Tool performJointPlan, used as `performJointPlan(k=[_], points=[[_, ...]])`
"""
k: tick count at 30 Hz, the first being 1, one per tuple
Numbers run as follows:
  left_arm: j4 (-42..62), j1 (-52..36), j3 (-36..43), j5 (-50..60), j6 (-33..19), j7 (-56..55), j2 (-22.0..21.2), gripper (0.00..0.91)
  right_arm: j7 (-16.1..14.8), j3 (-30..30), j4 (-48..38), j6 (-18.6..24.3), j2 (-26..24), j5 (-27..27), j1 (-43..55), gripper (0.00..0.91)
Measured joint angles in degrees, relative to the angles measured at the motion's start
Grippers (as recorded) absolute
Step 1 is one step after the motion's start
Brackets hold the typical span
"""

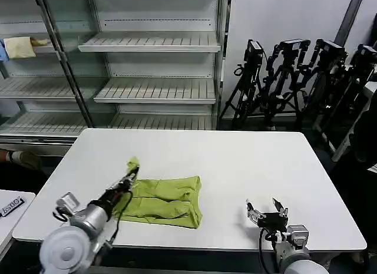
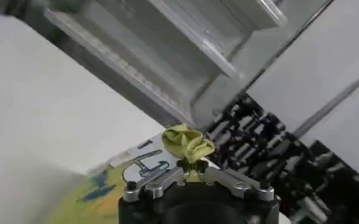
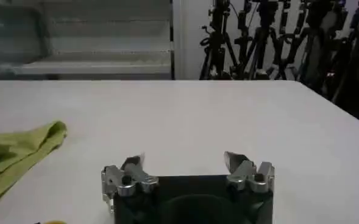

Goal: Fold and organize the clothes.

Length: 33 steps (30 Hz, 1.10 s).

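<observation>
One T-shirt (image 1: 165, 201), two hands, left (image 1: 131, 178) and right (image 1: 263, 211), one table (image 1: 247, 162).

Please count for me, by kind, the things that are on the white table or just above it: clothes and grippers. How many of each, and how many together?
Clothes: 1, the lime T-shirt, one corner pinched and lifted by the left gripper.
Grippers: 2, the left gripper and the right gripper, which is open and empty.
Total: 3.

surface (image 1: 235, 162): white, rectangular, bare toward its far edge and right corners | shelving (image 1: 153, 68): pale metal racks with slatted shelves beyond the far-left corner | wall (image 1: 283, 17): plain white panel behind the far edge | tripods (image 1: 294, 79): black, clustered against the wall past the far-right corner | light: even, indoor
</observation>
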Motion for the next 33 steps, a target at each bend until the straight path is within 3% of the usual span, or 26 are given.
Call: performJointPlan(k=[17,18,19,20,33], points=[[4.18,-5.07,13.88,7.75,-0.65,0.3,-5.43,0.02,0.1,0.67,0.09,0.04,0.65,-0.06,-0.47,0.907],[4.4,-5.28,14.45,8.15,-0.65,0.41,-5.65,0.111,0.12,0.63,0.12,0.04,0.71,-0.1,-0.48,0.907],[4.65,-5.52,15.02,8.59,-0.66,0.55,-5.92,0.554,0.11,0.58,0.18,0.04,0.75,-0.14,-0.51,0.907],[4.87,-5.72,15.59,9.0,-0.66,0.68,-6.12,0.907,0.14,0.56,0.2,0.04,0.77,-0.17,-0.56,0.907],[5.17,-6.23,18.64,14.39,-1.19,3.22,-7.52,0.907,0.17,0.69,0.79,0.04,0.61,-0.36,-1.1,0.907]])
